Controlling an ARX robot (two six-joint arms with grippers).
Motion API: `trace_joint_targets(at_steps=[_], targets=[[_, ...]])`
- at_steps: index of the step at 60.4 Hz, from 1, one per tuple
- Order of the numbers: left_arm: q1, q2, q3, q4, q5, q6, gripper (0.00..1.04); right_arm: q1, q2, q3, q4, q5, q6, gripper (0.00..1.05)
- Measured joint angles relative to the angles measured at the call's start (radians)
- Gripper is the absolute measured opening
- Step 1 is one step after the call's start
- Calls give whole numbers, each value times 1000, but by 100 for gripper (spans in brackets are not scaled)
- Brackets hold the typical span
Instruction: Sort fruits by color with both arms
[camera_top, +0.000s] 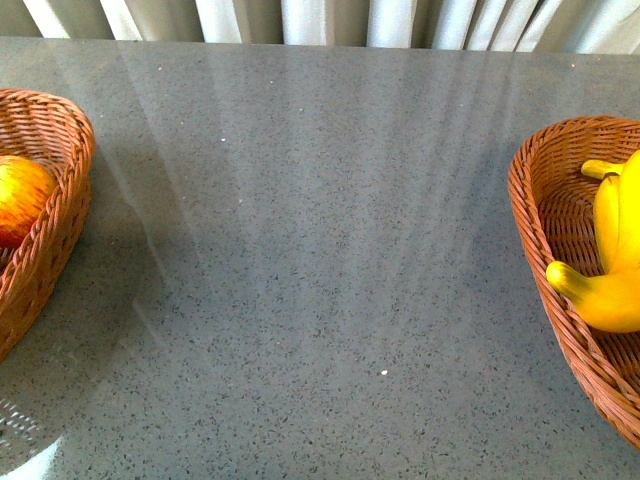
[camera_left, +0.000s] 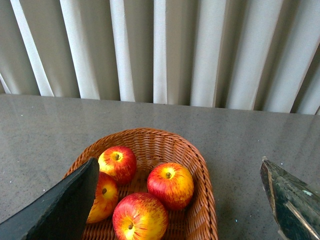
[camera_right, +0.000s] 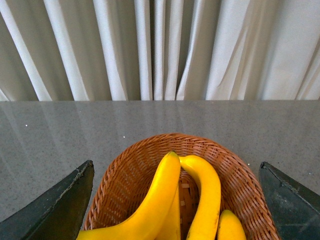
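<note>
Several red-and-yellow apples (camera_left: 170, 185) lie in a wicker basket (camera_left: 201, 167) in the left wrist view. My left gripper (camera_left: 179, 167) hangs open above that basket, with nothing between its fingers (camera_left: 65, 210). The front view shows one apple (camera_top: 20, 195) in the same basket (camera_top: 62, 130) at the table's left edge. Several yellow bananas (camera_right: 205, 195) rest in a second wicker basket (camera_right: 125, 185), and my right gripper (camera_right: 176, 166) is open over them, holding nothing. In the front view the bananas (camera_top: 610, 295) sit in the basket (camera_top: 530, 205) at the right edge. Neither arm shows in the front view.
A grey speckled table (camera_top: 320, 250) stretches between the two baskets. Pale pleated curtains (camera_left: 160, 50) hang behind the table's far edge.
</note>
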Motion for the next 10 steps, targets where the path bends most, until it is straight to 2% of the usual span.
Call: trace_joint_targets(at_steps=[10], targets=[[0, 0, 0, 0, 0, 0, 96, 0, 0, 0, 0, 0, 0, 96]])
